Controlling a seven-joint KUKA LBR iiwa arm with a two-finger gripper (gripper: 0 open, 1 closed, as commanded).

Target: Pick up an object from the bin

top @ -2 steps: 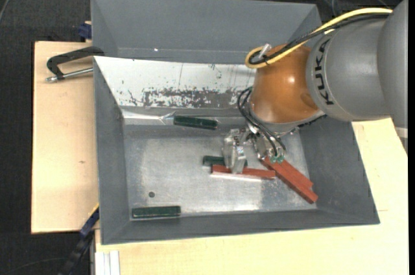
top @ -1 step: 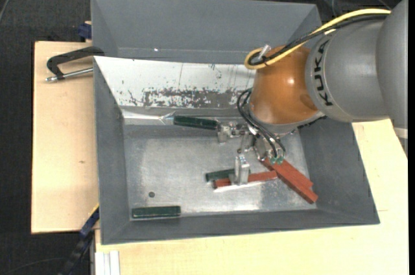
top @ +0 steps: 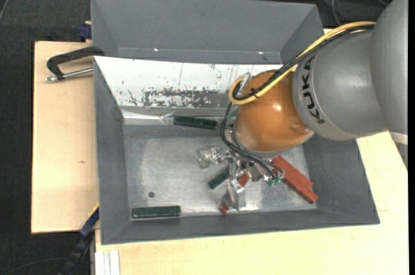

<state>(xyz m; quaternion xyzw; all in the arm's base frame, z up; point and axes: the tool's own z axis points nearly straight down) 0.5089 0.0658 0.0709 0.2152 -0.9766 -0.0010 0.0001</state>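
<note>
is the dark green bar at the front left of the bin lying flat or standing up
Lying flat: the dark green bar rests lengthwise on the bin floor by the front wall.

A grey bin (top: 107, 150), a dark green bar (top: 155, 211), a red bar (top: 297, 181) (brick-toned) and an orange wrist cover (top: 269, 118)

Item 1. Brand name "KUKA" (top: 310, 96), in black capital letters. It is printed on the pale grey casing of the robot arm (top: 363, 79), on the rounded segment just behind the orange wrist cover (top: 269, 115). Seen from the camera, the word is turned on its side, runs up and down, and curves with the casing. This segment hangs over the right rear part of the grey metal bin (top: 194, 27). One entry in all.
</note>
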